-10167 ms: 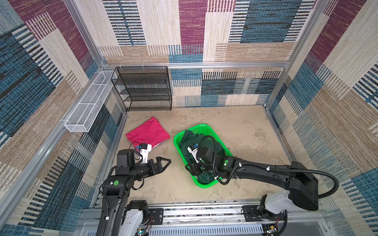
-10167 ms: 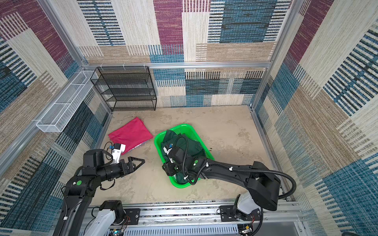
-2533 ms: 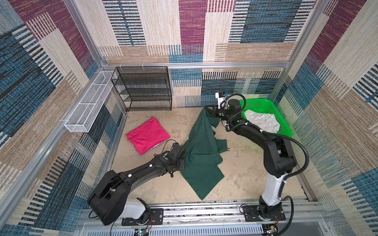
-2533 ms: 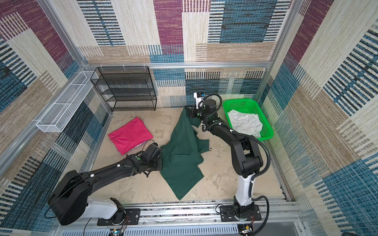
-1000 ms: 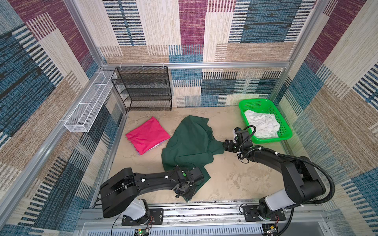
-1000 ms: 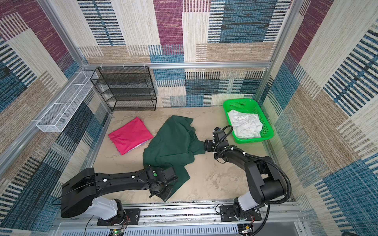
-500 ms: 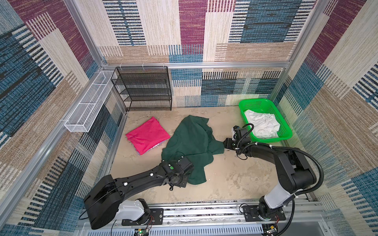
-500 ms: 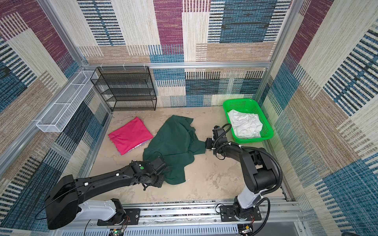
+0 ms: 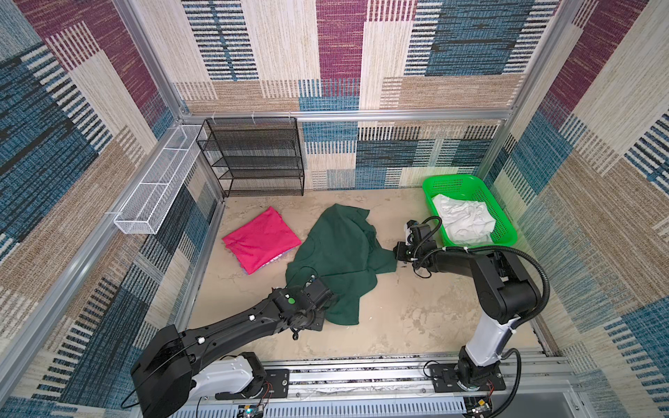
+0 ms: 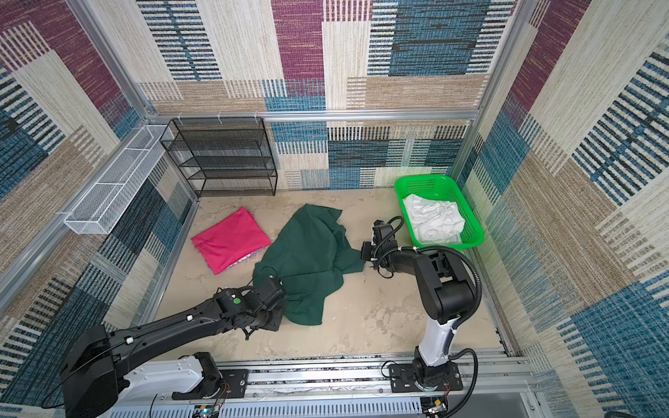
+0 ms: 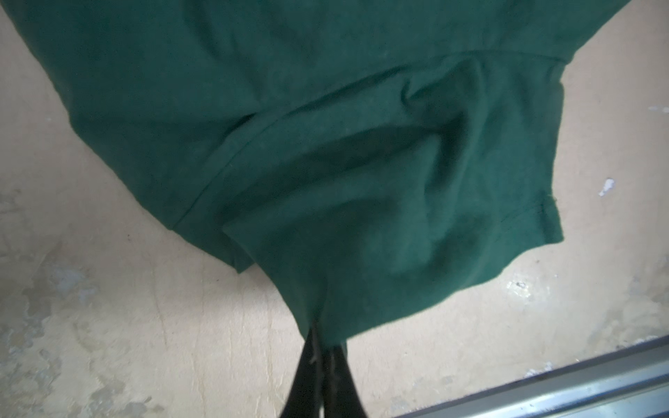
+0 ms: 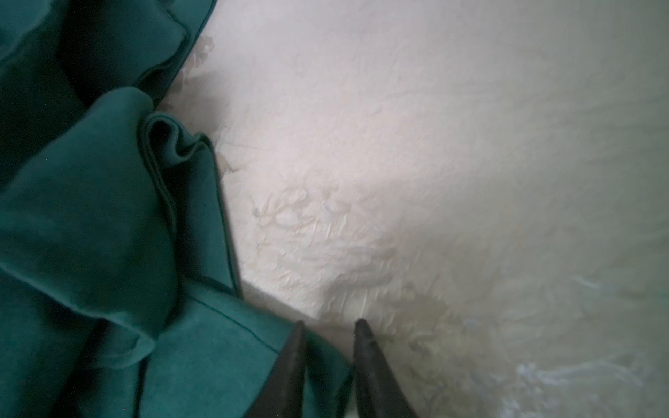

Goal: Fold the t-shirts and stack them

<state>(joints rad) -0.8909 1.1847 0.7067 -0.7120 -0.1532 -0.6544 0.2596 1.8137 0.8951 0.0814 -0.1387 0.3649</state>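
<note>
On the left wall a white wire basket [image 9: 159, 188] is hanging, and a black mesh rack [image 9: 253, 159] is standing at the back, both away from the work. The magenta t-shirt [image 9: 261, 239] is lying on the desk [image 9: 416, 307] as a flat folded rectangle, probably serving as the base of the stack. Just beside it, the dark green t-shirt [image 9: 340, 253] is sprawling rumpled across the middle of the desk, not yet folded.

The left tool [image 11: 322, 343] is clenching the near hem corner of the green shirt, the cloth bunching where it enters the pressed-together fingers. Across the shirt, the right tool [image 12: 329, 325] is sitting low at the far-side corner with its jaws open at the edge of the green cloth, so it is not grasping that corner, and a clear gap is showing at the tips.

Having one corner held and the right tool at another suggests the arms are preparing to pull the shirt taut and flat before folding.

At the right, the bright green lattice basket [image 9: 430, 201] is holding a crumpled white cloth [image 9: 463, 220].
</note>
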